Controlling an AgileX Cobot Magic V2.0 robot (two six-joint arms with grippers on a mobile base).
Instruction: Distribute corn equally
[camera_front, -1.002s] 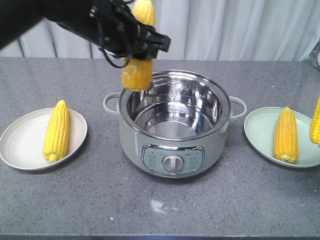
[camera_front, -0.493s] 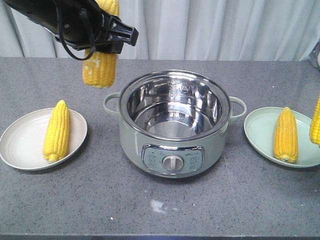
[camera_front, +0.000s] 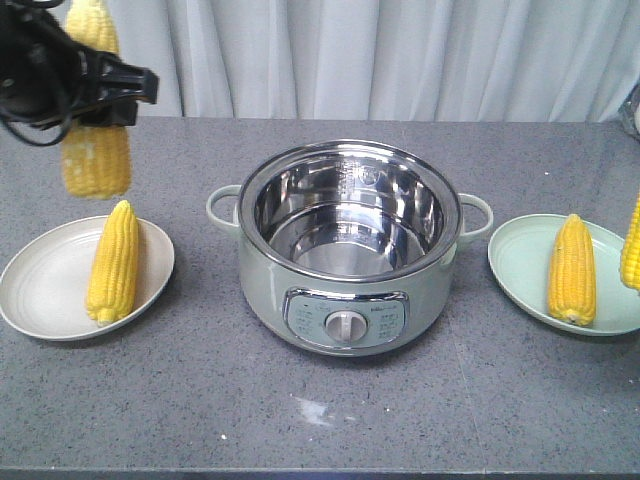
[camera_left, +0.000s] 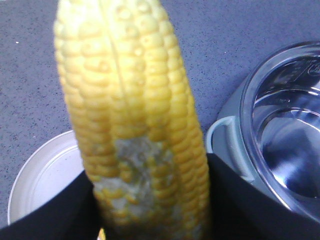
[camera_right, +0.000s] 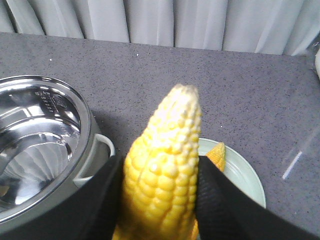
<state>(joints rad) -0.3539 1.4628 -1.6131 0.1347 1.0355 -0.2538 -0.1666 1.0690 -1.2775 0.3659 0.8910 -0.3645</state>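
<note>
bright yellow corn: the left cob (camera_front: 112, 262) lies on the cream plate (camera_front: 40, 290) at nine o'clock from the pot (camera_front: 300, 270), tip toward twelve; the raised cob (camera_front: 96, 160) hangs upright above it. the right cob (camera_front: 572, 270) lies likewise on the green plate (camera_front: 520, 255) at three o'clock, the edge cob (camera_front: 631, 250) upright beside it.

Four cobs (camera_front: 95, 160) (camera_front: 112, 262) (camera_front: 572, 270) (camera_front: 631, 255), two plates (camera_front: 30, 300) (camera_front: 515, 250), one pot (camera_front: 345, 270)

Bright yellow corn (camera_front: 112, 262) (pale-green pot (camera_front: 268, 280))
</note>
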